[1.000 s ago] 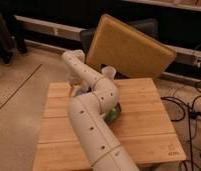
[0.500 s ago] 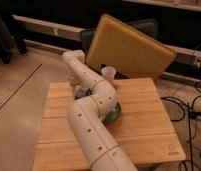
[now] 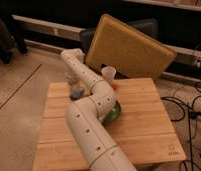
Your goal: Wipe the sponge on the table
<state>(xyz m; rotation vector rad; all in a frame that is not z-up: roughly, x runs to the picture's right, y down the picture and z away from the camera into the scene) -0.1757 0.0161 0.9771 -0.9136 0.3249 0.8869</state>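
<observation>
The small blue sponge (image 3: 76,93) lies on the light wooden table (image 3: 144,125), near its far left corner. My white arm reaches from the bottom of the view, bends over the middle of the table and ends above the sponge. The gripper (image 3: 73,84) hangs straight down onto the sponge, seemingly touching its top. The arm hides the tabletop beneath it and part of a green bowl.
A green bowl (image 3: 114,114) sits mid-table, half behind the arm. A pale cup (image 3: 108,75) stands at the far edge with a small orange-red thing (image 3: 116,86) beside it. A big mustard-yellow panel (image 3: 129,47) leans behind the table. Cables (image 3: 186,107) lie on the floor to the right.
The wrist end of the arm has shifted slightly over the far left corner; the sponge has shifted a little to the left with it; the bowl and cup stay where they were.
</observation>
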